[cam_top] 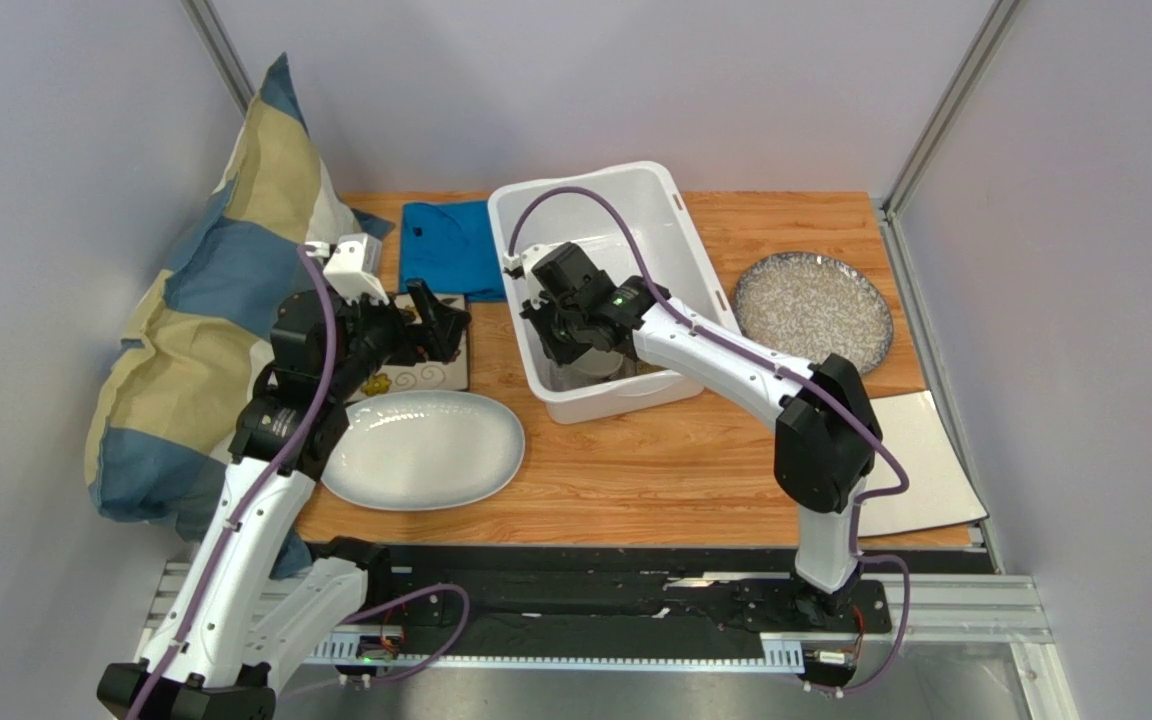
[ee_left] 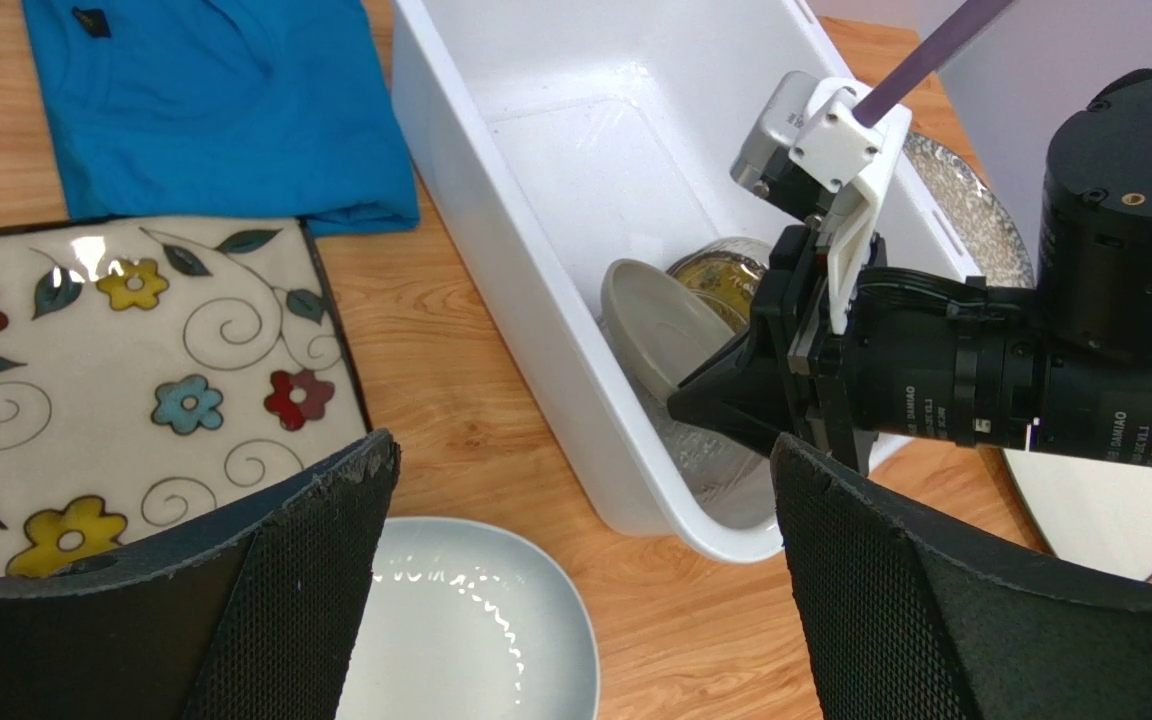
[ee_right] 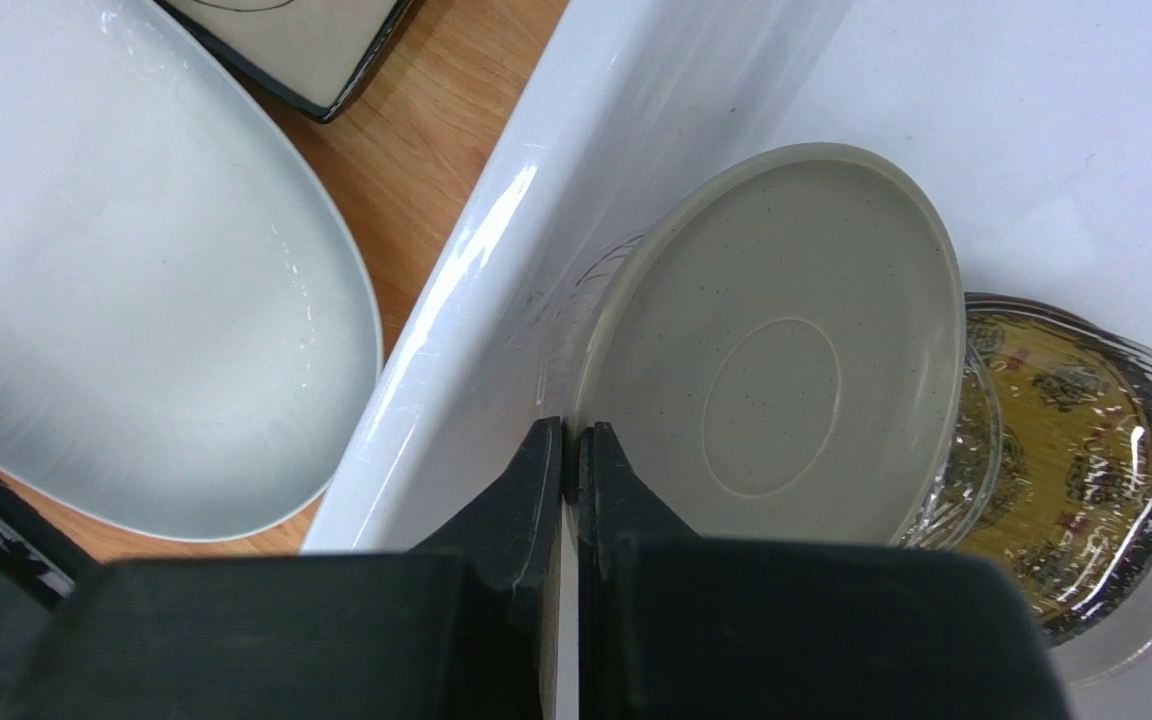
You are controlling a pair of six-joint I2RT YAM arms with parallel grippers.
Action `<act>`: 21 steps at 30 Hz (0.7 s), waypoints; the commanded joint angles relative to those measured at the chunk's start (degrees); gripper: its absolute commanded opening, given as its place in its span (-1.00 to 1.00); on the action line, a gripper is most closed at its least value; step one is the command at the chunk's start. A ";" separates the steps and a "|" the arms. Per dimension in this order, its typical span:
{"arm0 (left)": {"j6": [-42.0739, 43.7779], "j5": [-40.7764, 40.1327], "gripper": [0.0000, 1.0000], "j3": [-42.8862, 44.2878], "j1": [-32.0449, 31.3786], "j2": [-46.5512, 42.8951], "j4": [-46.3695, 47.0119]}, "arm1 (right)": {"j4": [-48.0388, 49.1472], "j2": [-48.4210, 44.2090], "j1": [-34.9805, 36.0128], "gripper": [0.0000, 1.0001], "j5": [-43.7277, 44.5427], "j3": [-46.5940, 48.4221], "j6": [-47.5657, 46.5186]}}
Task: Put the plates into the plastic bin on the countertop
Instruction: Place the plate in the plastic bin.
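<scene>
The white plastic bin [cam_top: 597, 173] stands at the back centre of the wood countertop [cam_top: 657, 465]. My right gripper [ee_right: 570, 438] is down inside it, jaws shut on the rim of a small grey round plate [ee_right: 778, 360] that leans over a glass plate with a gold pattern [ee_right: 1078, 465]. My left gripper [ee_left: 582, 495] is open and empty, hovering between the floral square plate [ee_left: 132, 375] and the bin wall [ee_left: 522, 300], above the end of the white oval platter [ee_left: 462, 630]. A grey-speckled round plate [cam_top: 812, 308] and a plain white square plate [cam_top: 928, 465] lie to the right.
A folded blue cloth [cam_top: 452, 248] lies behind the floral plate, left of the bin. A blue and cream pillow [cam_top: 207, 330] leans on the left wall. The right arm's forearm [cam_top: 717, 360] crosses the bin's front right corner. Metal frame posts stand at the back corners.
</scene>
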 commanded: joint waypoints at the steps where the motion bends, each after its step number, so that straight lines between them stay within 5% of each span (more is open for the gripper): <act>1: -0.20 0.81 0.95 0.02 -0.04 -0.68 1.76 | 3.68 0.21 0.29 -1.00 -3.86 1.95 0.95; 21: -0.29 0.72 0.95 -0.07 -0.04 -0.77 1.84 | -0.80 2.15 0.20 -1.00 -5.45 -3.23 1.84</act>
